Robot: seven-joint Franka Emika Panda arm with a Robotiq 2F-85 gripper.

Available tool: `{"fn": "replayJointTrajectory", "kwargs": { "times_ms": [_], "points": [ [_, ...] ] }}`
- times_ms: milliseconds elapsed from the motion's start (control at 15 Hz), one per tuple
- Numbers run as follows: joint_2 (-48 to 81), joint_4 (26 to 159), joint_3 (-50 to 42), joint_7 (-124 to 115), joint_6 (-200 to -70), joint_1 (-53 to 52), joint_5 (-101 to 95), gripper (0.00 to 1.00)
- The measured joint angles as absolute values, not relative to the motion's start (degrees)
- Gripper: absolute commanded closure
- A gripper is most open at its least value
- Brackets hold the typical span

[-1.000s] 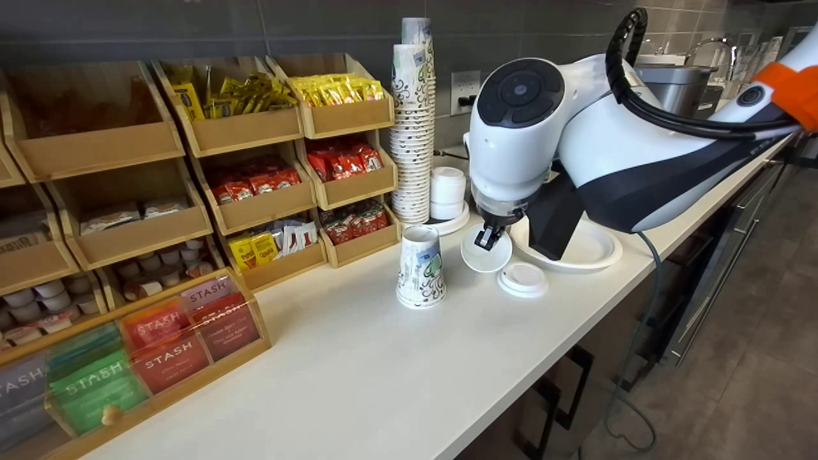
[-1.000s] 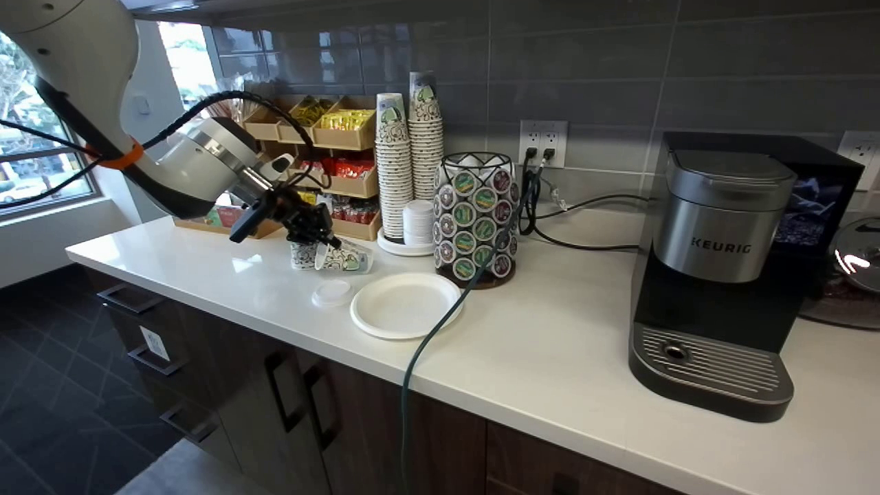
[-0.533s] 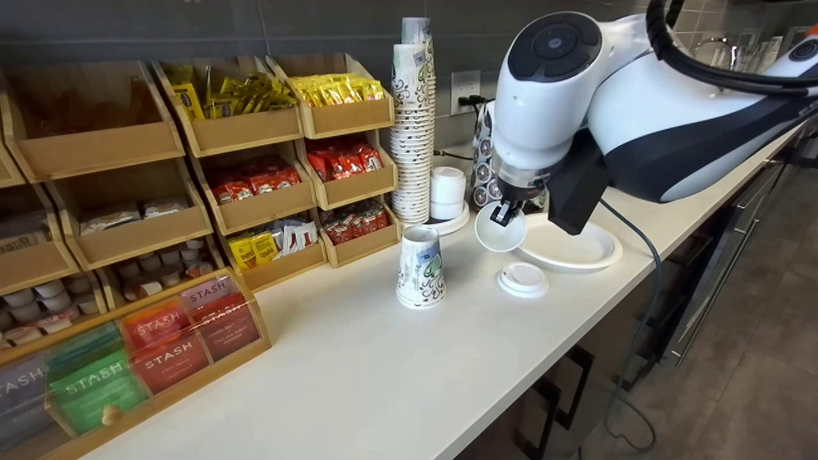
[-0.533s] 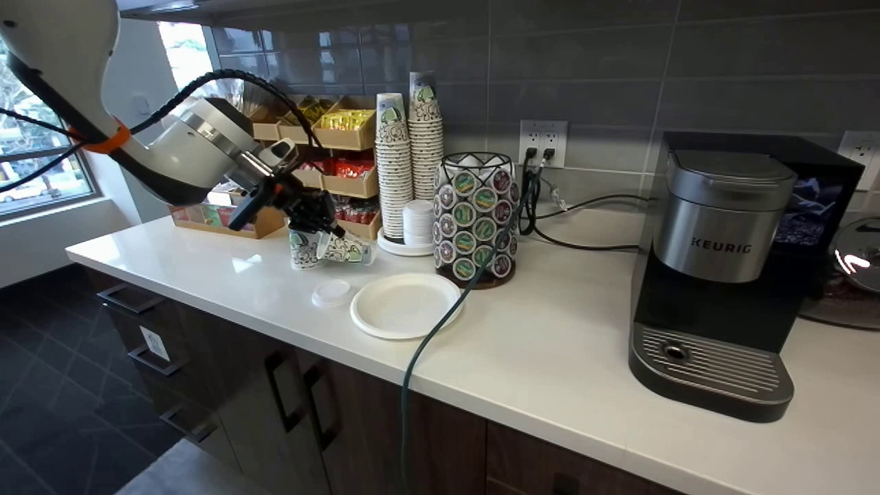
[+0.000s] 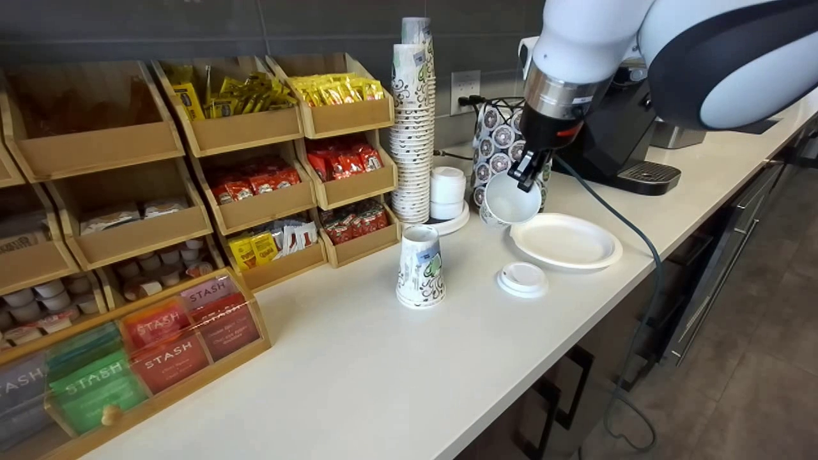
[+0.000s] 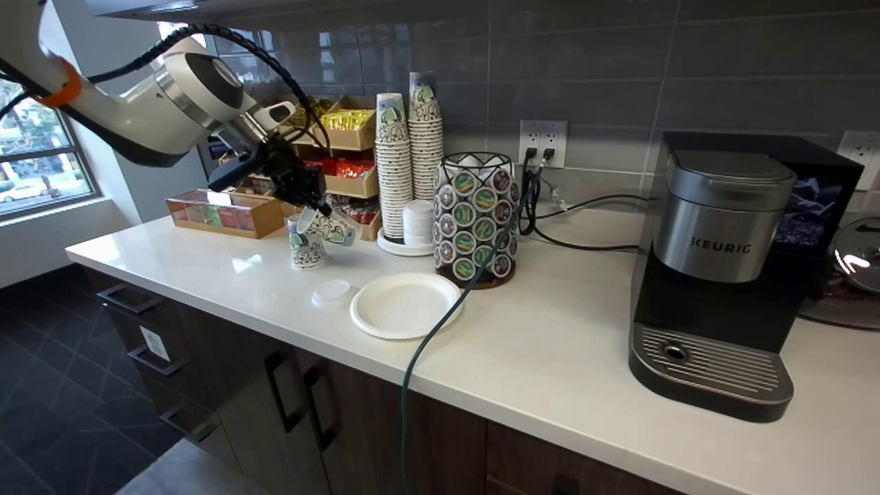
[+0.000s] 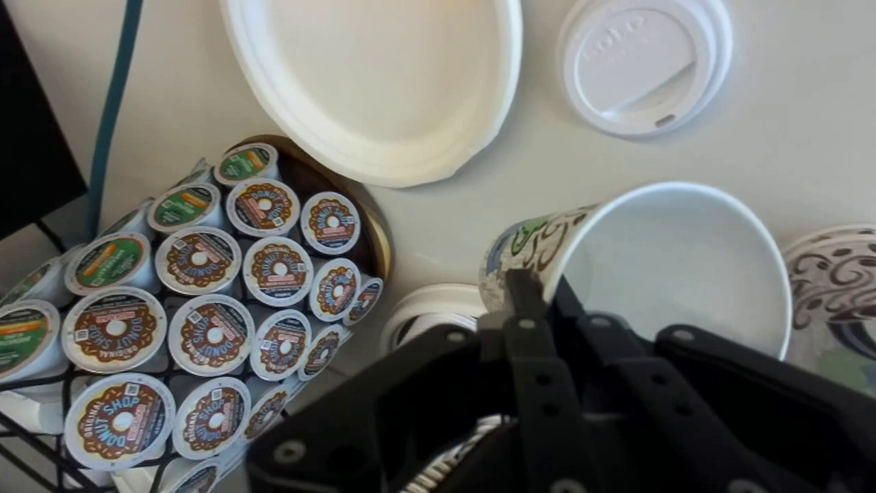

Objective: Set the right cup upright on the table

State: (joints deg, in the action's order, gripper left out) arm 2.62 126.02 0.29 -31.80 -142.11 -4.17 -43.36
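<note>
The right cup is a white paper cup with dark scattered print. It is tilted on its side, its open mouth turned toward the camera in that exterior view. My gripper is shut on its rim, one finger inside and one outside, as the wrist view shows at the fingertips and the cup. In an exterior view the cup appears raised off the white table, beside and partly in front of the near-identical second cup. That second cup stands mouth-down on the table.
A white lid and a white plate lie near the held cup. A coffee-pod carousel, tall cup stacks and a stack of lids stand behind. A wooden rack and a green cable are also there.
My gripper has risen and moved away from the second cup, carrying the tilted cup up and toward the pod carousel. The second cup, lid and plate have not moved.
</note>
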Motion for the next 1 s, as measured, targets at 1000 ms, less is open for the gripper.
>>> {"fn": "replayJointTrajectory", "kwargs": {
  "times_ms": [1000],
  "points": [
    [-0.5, 126.8, 0.7, 7.1, -133.6, -2.8, 5.9, 0.95]
  ]
}}
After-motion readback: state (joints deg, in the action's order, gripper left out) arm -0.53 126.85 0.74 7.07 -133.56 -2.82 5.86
